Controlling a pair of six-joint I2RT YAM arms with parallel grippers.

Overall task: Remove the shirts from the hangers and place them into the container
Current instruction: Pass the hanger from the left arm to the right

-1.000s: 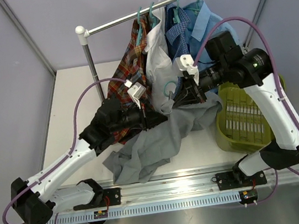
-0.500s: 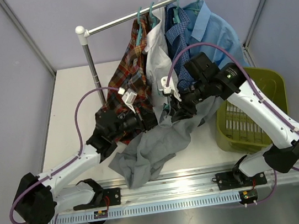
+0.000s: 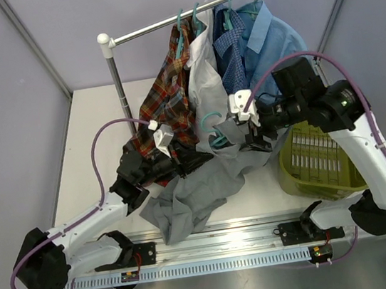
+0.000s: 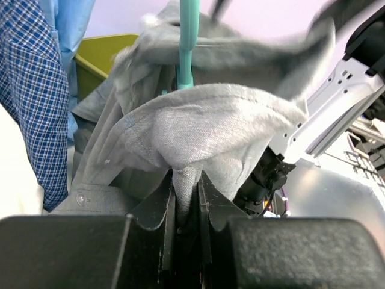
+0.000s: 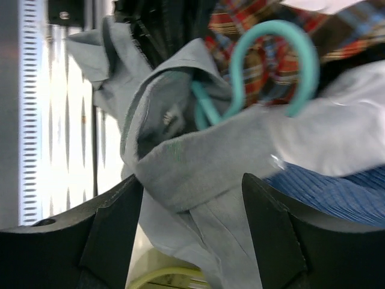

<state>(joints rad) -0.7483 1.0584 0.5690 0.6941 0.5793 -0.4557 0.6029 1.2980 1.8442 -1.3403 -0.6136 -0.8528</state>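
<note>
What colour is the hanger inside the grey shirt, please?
Teal-green; the thin plastic hanger shows best in the right wrist view.

We note the grey shirt (image 3: pixel 192 191) heaped on the table (image 3: pixel 96 122) left of the container (image 3: pixel 326 169), its upper end lifted. The left gripper (image 3: pixel 196 160) is buried in that shirt, farther left of the container. The right gripper (image 3: pixel 255 134) sits just beside the container's left rim. A teal hanger (image 3: pixel 210 122) pokes out of the shirt, left of the container.

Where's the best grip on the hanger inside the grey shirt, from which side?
Likely take the hanger by its bare stem below the hook, right claw from the basket side: only that part clears the grey shirt, which the left claw pinches.
</note>
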